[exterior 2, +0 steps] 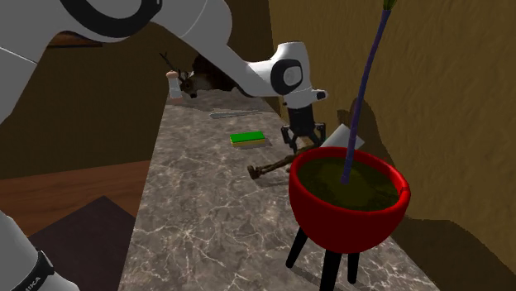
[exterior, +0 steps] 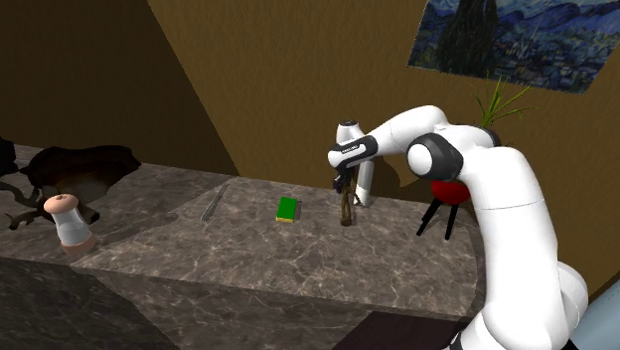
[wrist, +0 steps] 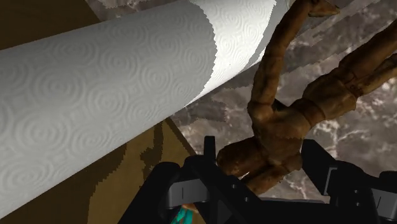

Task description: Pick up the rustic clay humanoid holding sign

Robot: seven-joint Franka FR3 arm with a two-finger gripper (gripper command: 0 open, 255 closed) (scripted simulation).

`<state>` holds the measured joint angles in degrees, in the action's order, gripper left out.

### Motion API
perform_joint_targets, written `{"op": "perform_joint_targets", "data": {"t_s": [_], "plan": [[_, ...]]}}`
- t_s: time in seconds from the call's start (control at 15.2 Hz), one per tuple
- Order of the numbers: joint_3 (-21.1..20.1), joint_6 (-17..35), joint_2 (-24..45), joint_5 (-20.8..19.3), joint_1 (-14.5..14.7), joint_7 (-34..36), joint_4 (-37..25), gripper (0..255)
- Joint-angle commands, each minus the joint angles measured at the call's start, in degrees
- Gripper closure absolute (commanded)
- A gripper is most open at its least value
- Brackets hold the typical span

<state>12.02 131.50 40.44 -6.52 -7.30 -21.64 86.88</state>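
The brown clay humanoid figure (exterior: 346,209) rests below my gripper (exterior: 344,187) near the back of the marble counter, its lower end at the counter top. In the second exterior view the figure (exterior 2: 269,169) slants away from the gripper (exterior 2: 299,142) on the surface. The wrist view has its body (wrist: 280,121) between my two black fingers, gripper (wrist: 257,156) open, limbs pointing away toward the counter. I cannot make out its sign.
A white paper towel roll (exterior: 363,164) stands right behind the gripper, close by in the wrist view (wrist: 108,95). A red pot with a plant (exterior 2: 347,194) stands on black legs nearby. A green sponge (exterior: 288,209), a thin utensil (exterior: 212,204) and a white mill (exterior: 70,221) lie further along.
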Motion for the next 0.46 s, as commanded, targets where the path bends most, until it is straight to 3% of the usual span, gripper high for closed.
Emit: {"op": "perform_joint_targets", "data": {"t_s": [0.0, 0.4], "plan": [[0.07, -1.07, -0.99, -0.05, 0.06, -0.18, -0.12, 255], [0.17, -3.27, -2.69, -0.11, 0.17, -0.55, -0.66, 255]]}}
